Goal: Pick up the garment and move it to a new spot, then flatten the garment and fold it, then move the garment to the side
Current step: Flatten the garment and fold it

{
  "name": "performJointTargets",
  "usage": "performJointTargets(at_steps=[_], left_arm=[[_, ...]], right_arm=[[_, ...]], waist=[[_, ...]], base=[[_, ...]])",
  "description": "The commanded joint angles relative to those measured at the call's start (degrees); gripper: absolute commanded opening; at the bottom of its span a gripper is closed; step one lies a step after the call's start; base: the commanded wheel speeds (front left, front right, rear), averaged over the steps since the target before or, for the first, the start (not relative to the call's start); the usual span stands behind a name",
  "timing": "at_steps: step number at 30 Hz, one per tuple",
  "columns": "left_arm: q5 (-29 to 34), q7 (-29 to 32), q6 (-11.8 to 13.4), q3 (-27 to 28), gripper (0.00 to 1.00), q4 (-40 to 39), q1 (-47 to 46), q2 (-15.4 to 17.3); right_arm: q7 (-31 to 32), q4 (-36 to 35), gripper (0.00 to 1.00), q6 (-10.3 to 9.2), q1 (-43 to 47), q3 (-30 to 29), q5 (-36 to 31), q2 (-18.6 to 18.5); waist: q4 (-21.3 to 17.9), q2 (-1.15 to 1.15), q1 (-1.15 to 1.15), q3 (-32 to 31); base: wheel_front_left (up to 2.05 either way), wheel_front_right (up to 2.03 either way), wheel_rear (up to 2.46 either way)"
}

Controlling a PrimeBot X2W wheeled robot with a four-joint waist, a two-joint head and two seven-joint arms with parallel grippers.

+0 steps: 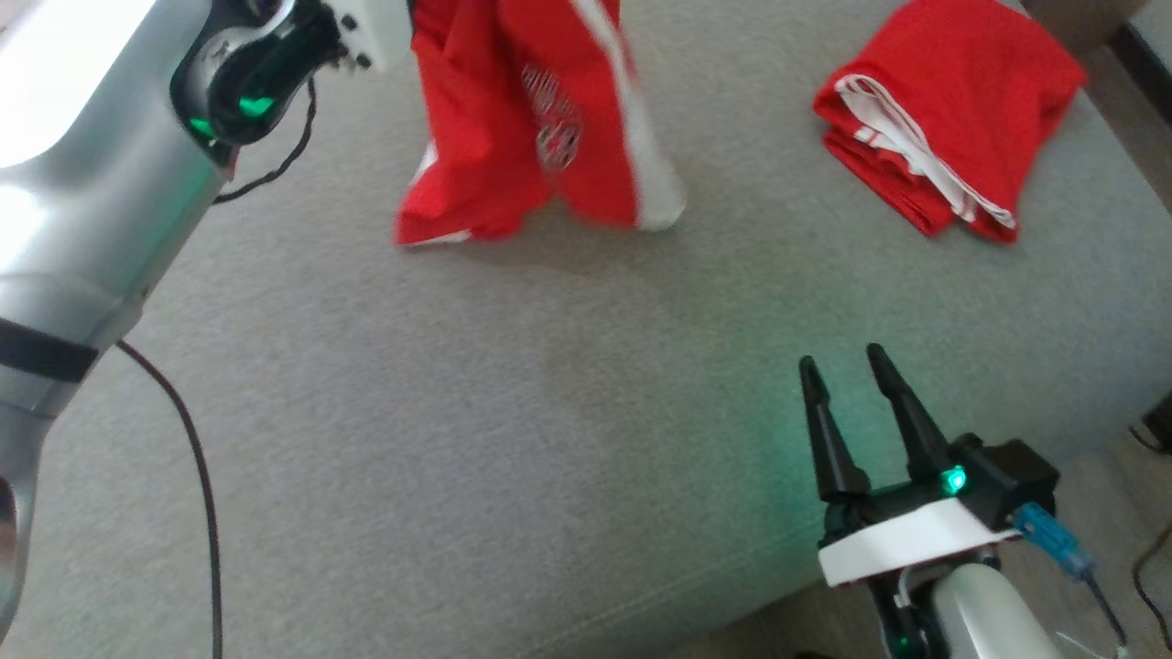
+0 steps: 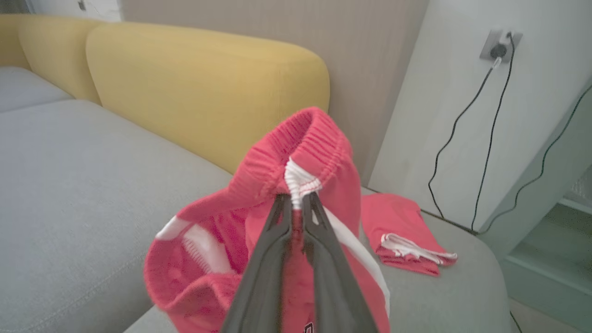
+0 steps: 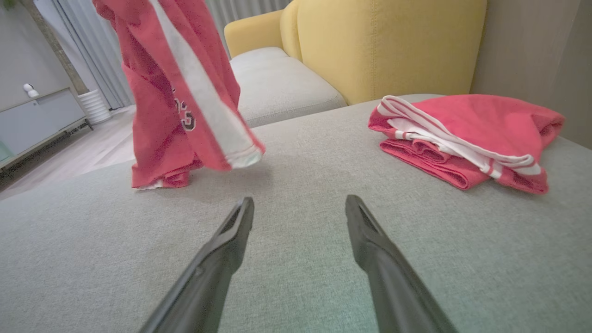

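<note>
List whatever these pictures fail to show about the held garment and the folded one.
- Head view: red shorts waistband and grip cut off by top edge; printed badge blurred.
- Left wrist view: left pincer hides the shorts' lower part.
- Folded garment: type unclear, folds hide it.

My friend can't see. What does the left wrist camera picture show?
The left gripper is shut on the waistband of red shorts, holding them up over a grey sofa. Another red garment lies folded beyond, with a yellow cushion behind.
</note>
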Motion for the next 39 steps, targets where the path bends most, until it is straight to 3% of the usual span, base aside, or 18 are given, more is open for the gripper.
performJointTargets(at_steps=[1,8,9,13,17,20,21,22,24,25,26,32,39], left_arm=[[0.04,-2.16,1.78,3.93,0.0,-2.9,-2.74,1.21],[-2.71,-9.24,11.98,6.53,0.0,-17.26,11.83,4.34],[-2.71,-9.24,11.98,6.53,0.0,-17.26,11.83,4.34],[-6.5,-15.13,17.85,7.18,0.0,-27.22,27.8,6.93],[-9.66,-20.62,19.06,6.7,0.0,-31.08,41.87,6.62],[-11.76,-22.26,16.38,7.32,0.0,-30.1,49.23,4.1],[-12.58,-22.53,14.66,8.02,0.07,-29.24,51.19,2.97],[-13.13,-22.83,11.24,9.72,0.34,-26.44,54.3,0.8],[-12.49,-22.91,8.48,11.99,0.44,-22.83,56.76,-1.27],[-12.04,-22.93,7.32,13.84,0.68,-21.09,58.05,-2.6],[-11.24,-22.94,6.26,15.53,1.0,-19.38,59.25,-3.8],[-5.06,-22.95,1.02,21.94,1.0,-13.03,64.57,-9.3],[5.54,-22.96,0.19,24.19,1.0,-9.41,65.86,-9.7]], right_arm=[[-0.62,-1.52,1.0,-0.04,0.09,0.16,-0.65,-0.28],[-0.62,-1.26,1.0,-0.04,2.4,-2.48,-2.6,-0.28],[-0.62,-1.26,1.0,-0.04,2.4,-2.48,-2.6,-0.28],[-0.62,-1.08,1.0,-0.04,3.71,-4.09,-3.95,-0.28],[-0.62,-0.77,1.0,-0.04,4.61,-4.93,-5.56,-0.28],[-0.62,-0.46,1.0,-0.04,4.8,-5.21,-7.03,-0.28],[-0.62,-0.37,1.0,-0.04,4.77,-5.32,-7.42,-0.28],[-0.62,-0.17,1.0,-0.04,4.84,-5.42,-8.11,-0.28],[-0.62,0.05,1.0,-0.04,4.85,-5.11,-8.84,-0.28],[-0.62,0.09,1.0,-0.04,4.86,-4.97,-9.09,-0.28],[-0.62,0.13,1.0,-0.04,4.9,-4.91,-9.27,-0.28],[-0.62,0.33,1.0,-0.04,5.79,-5.1,-9.86,-0.28],[-0.62,0.03,1.0,-0.04,5.92,-4.81,-9.44,-0.28]], waist=[[1.85,0.0,0.0,-1.01],[7.55,0.0,0.0,-3.3],[7.55,0.0,0.0,-3.3],[11.81,0.0,0.0,-3.72],[16.54,0.0,0.0,-3.86],[19.83,0.0,0.0,-3.79],[20.81,0.0,0.0,-3.83],[22.52,0.0,0.0,-3.95],[23.56,0.0,0.0,-4.02],[23.88,0.0,0.0,-4.06],[24.09,0.0,0.0,-4.15],[24.09,0.0,0.0,-5.01],[22.57,0.0,0.0,-4.61]], base=[[0.0,0.0,0.0],[0.0,0.0,0.0],[0.0,0.0,0.0],[0.0,0.0,0.0],[0.0,0.0,0.0],[0.0,0.0,0.0],[0.0,0.0,0.0],[0.0,0.0,0.0],[0.0,0.0,0.0],[0.0,0.0,0.0],[0.0,0.0,0.0],[0.0,0.0,0.0],[0.0,0.0,0.0]])
